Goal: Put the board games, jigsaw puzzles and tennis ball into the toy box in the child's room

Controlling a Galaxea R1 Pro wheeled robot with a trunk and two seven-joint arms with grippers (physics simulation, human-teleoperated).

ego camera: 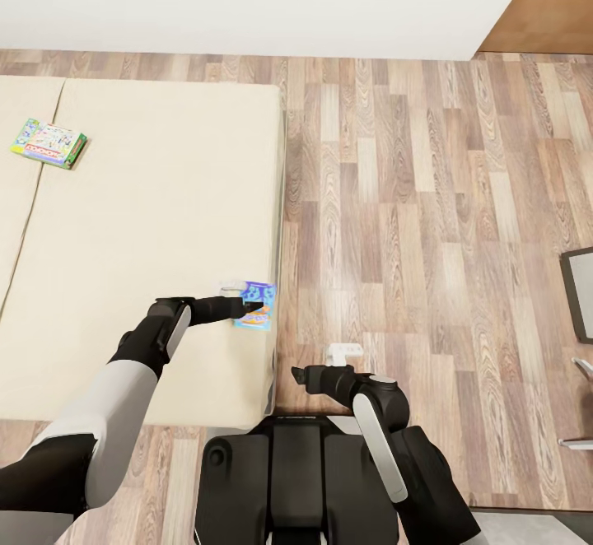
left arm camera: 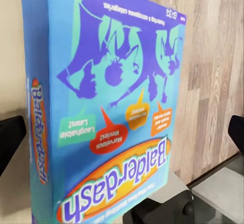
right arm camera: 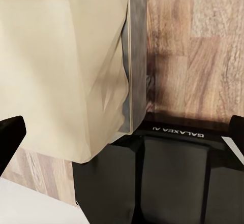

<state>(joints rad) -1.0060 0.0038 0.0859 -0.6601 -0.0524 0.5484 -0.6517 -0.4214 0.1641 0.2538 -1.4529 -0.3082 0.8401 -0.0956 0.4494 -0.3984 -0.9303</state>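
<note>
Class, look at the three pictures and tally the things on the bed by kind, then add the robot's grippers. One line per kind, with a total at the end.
Blue board game, at the bed's near edge: 1
Green-edged board game, far side of the bed: 1
Grippers, left gripper and right gripper: 2
Total: 4

Left hand [ego camera: 257, 306] reaching forward, fingers spread; right hand [ego camera: 298, 375] idle (open).

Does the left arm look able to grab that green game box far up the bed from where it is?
Probably not yet. The left claw is at the blue game box near the bed's edge, while the green game box lies far across bare mattress.
</note>
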